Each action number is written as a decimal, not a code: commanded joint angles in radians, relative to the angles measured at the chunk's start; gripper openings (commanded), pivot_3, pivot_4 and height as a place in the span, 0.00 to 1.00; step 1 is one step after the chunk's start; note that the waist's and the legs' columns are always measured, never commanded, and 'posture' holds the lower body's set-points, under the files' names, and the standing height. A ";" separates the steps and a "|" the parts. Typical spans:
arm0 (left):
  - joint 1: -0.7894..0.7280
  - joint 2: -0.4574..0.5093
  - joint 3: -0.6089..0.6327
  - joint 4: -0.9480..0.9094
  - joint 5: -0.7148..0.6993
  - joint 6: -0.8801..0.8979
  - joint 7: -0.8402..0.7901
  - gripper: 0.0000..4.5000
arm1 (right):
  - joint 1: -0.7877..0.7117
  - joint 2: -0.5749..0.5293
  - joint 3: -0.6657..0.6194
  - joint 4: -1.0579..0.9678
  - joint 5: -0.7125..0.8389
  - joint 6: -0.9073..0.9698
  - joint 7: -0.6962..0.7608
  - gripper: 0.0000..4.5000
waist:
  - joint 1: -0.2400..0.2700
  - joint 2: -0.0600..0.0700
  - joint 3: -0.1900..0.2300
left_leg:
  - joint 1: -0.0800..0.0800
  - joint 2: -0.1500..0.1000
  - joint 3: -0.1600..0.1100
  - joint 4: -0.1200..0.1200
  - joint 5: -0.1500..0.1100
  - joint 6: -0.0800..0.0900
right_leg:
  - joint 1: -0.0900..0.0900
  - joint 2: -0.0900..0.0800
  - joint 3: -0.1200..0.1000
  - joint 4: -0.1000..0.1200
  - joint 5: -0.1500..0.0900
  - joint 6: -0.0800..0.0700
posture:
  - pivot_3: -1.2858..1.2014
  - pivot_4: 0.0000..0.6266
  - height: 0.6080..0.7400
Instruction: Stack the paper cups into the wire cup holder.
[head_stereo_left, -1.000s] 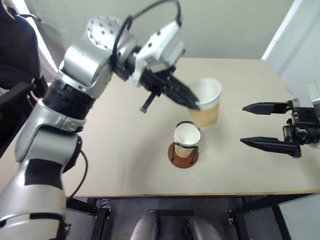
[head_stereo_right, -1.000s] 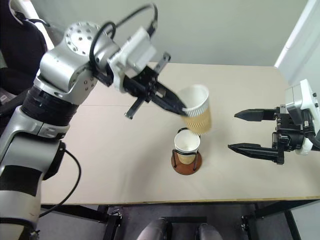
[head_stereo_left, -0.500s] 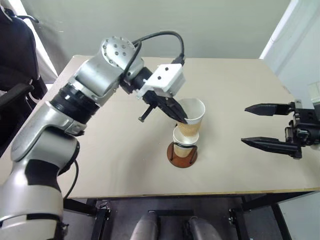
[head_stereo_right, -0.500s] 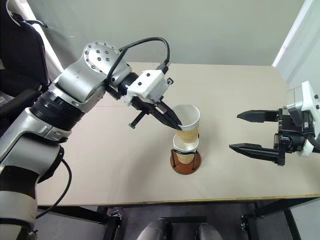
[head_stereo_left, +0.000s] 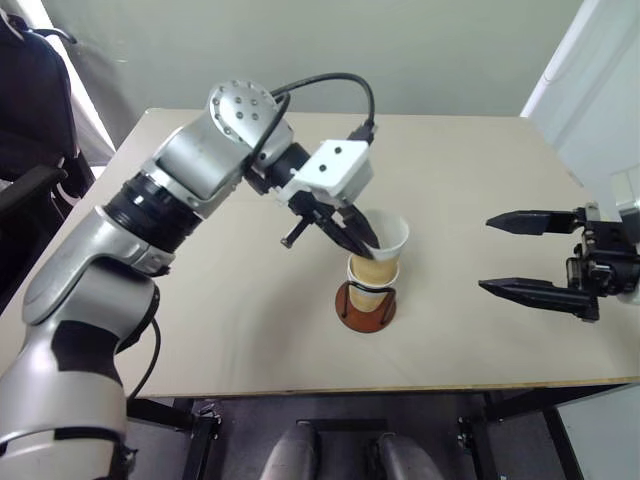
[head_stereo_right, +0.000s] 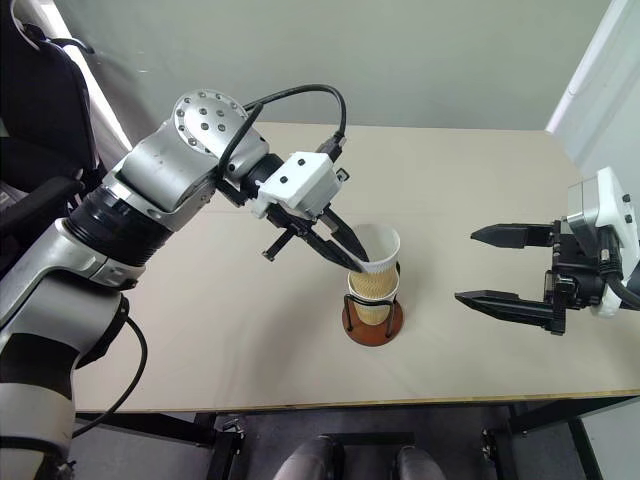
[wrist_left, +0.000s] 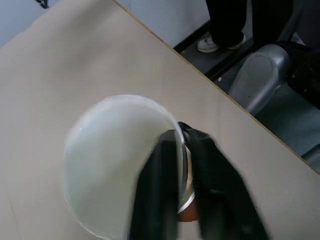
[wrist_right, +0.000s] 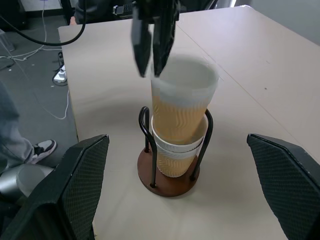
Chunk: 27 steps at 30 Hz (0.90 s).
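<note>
paper cups: two can be counted, both in the wire cup holder (head_stereo_right: 372, 322). the top cup (head_stereo_right: 377, 262) is nested into the lower cup (head_stereo_right: 372, 305) and leans a little; its white rim stands clear above the lower cup's rim.
top cup: tan ribbed outside, white inside; in the right wrist view it sticks up past the wire loops.
lower cup: seated on the holder's base, only its rim and part of its wall show between the wires.
wire cup holder: one, a round reddish-brown base with thin black loops upright around the cups; it stands on the table (head_stereo_right: 480, 190), near the front edge, roughly midway between the two arms.
left gripper (head_stereo_right: 357, 262): at the top cup's rim, angled down from the robot's left. one finger is inside the cup, the other outside, straddling the wall. the left wrist view shows a narrow gap between the fingers at the rim; whether they pinch the wall or have let go cannot be told.
right gripper (head_stereo_right: 488, 266): above the table to the robot's right, well apart from the holder, its two black fingers spread wide and holding nothing.
table: one, pale beige top.
person: dark trousers and shoes show beyond the table edge in the wrist views.
</note>
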 joint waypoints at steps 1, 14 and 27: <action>-0.004 -0.008 0.010 0.007 0.044 -0.042 -0.030 0.46 | -0.002 -0.004 -0.053 -0.017 0.020 -0.006 -0.005 1.00 | 0.000 0.000 0.000 | 0.000 0.000 0.000 0.000 0.000 0.000 | 0.000 0.000 0.000 0.000 0.000 0.000 | 0.52 0.24 1.00; 0.035 -0.037 0.336 0.104 0.024 0.124 -0.005 0.99 | -0.048 -0.017 0.051 0.047 -0.027 -0.049 0.054 1.00 | -0.006 0.000 0.000 | -0.001 0.000 0.000 0.000 0.000 0.000 | -0.001 0.000 0.000 0.000 0.000 0.000 | 0.52 0.24 1.00; 0.508 0.526 0.630 -0.017 -0.195 0.589 -0.030 0.99 | -0.118 -0.091 0.162 0.335 -0.186 -0.169 0.330 1.00 | -0.005 0.002 -0.001 | 0.000 0.001 0.000 -0.009 0.008 -0.012 | -0.009 0.001 0.002 -0.001 -0.003 -0.004 | 0.52 0.24 1.00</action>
